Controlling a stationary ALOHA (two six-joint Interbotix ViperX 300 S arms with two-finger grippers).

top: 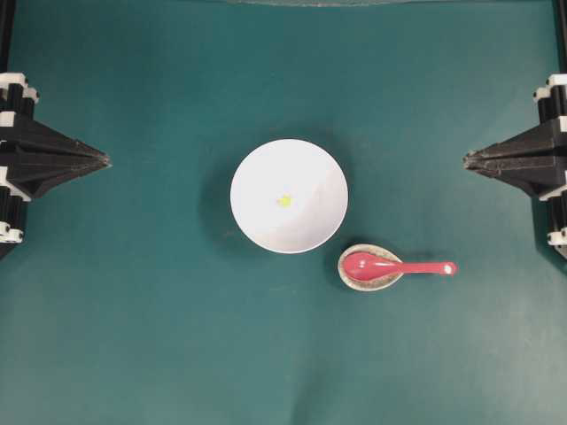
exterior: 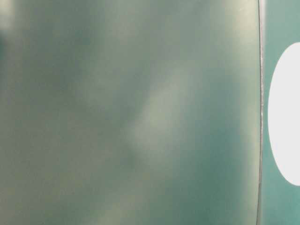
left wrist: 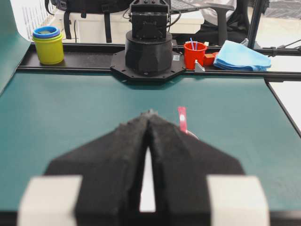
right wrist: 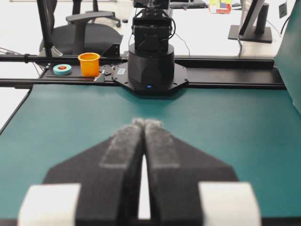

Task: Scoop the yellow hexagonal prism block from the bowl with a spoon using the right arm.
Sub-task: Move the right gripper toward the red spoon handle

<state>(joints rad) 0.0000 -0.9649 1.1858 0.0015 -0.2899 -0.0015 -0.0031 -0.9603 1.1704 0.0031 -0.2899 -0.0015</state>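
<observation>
A tiny yellow hexagonal prism block (top: 284, 201) lies in the round white bowl (top: 257, 177) at the table's middle. The bowl's edge also shows in the table-level view (exterior: 286, 112). The red-pink spoon (top: 399, 266) lies just right of the bowl in front, its scoop on a speckled grey spoon rest (top: 353, 279), handle pointing right. The handle tip shows in the left wrist view (left wrist: 182, 118). My right gripper (top: 467, 159) is shut and empty at the right edge, far from the spoon; it also shows in the right wrist view (right wrist: 146, 122). My left gripper (top: 106, 160) (left wrist: 149, 113) is shut and empty at the left edge.
The green mat (top: 133, 336) covers the table. Beyond its far rails stand cups: yellow (left wrist: 48, 45), red (left wrist: 194, 54), a blue cloth (left wrist: 242, 55), and an orange cup (right wrist: 89, 64). The table-level view is mostly blurred.
</observation>
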